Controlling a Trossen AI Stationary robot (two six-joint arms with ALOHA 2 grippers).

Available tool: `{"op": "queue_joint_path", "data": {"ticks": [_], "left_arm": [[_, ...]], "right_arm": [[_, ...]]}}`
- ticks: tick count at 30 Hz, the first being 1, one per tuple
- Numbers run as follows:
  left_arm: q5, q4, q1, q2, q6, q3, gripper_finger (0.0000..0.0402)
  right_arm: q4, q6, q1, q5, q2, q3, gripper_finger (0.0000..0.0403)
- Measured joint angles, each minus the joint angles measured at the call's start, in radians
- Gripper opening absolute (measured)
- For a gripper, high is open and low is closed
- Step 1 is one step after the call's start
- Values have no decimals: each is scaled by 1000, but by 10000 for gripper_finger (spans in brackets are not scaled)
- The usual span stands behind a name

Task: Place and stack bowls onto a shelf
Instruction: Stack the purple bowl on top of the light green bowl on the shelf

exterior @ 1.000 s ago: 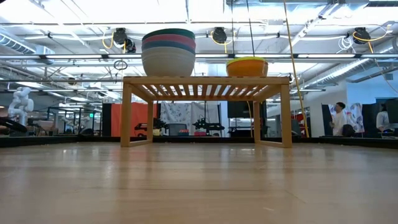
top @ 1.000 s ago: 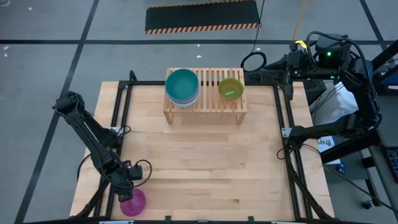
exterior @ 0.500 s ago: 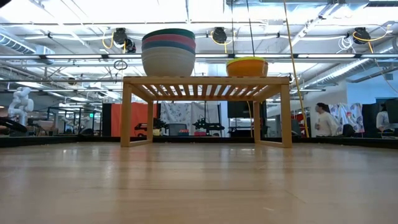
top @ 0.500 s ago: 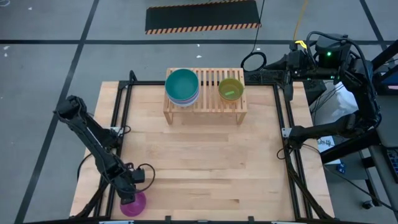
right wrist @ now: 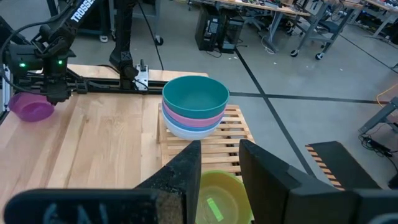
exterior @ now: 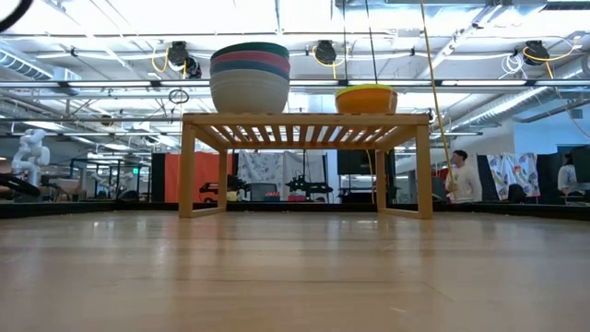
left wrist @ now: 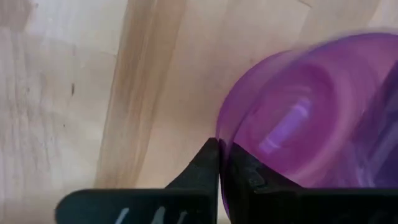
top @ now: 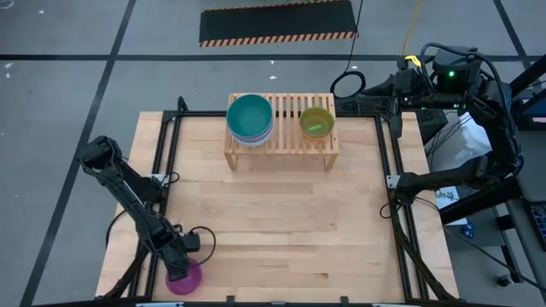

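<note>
On the wooden table [top: 281, 213], the left tool [left wrist: 221, 163] pinches the purple bowl's [left wrist: 305, 130] rim; right tool [right wrist: 219, 163] parted.

A light butcher-block wooden table top [top: 281, 213] fills the middle of the high view, edged by a black metal frame [top: 167, 162]. Grey floor crossed by dark lines [top: 111, 60] surrounds it. At the top centre lies a black mat with orange-and-black hazard stripes [top: 277, 22]. A yellow cable [top: 413, 26] runs down from the upper right. In the low view, at the right edge, a person in a light top [exterior: 458, 180] stands beneath bright ceiling lights [exterior: 138, 14]. An orange panel [exterior: 198, 175] shows at centre left.
</note>
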Motion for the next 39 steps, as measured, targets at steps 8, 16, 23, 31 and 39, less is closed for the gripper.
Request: {"op": "queue_joint_path", "data": {"ticks": [8, 16, 23, 31, 39], "left_arm": [[72, 19, 55, -13, -109, 4, 8], [100, -207, 175, -120, -91, 134, 7], [86, -818, 340, -148, 104, 432, 6], [-86, -1007, 610, -142, 357, 751, 6], [-251, -1005, 852, -60, 654, 928, 5]], "right_arm": [[0, 0, 0, 0, 0, 0, 105], [0, 0, 0, 0, 0, 0, 105], [0, -2, 0, 2, 0, 0, 105], [-5, -28, -1, 3, -3, 0, 105], [-75, -143, -1, 5, -56, 0, 105]]}}
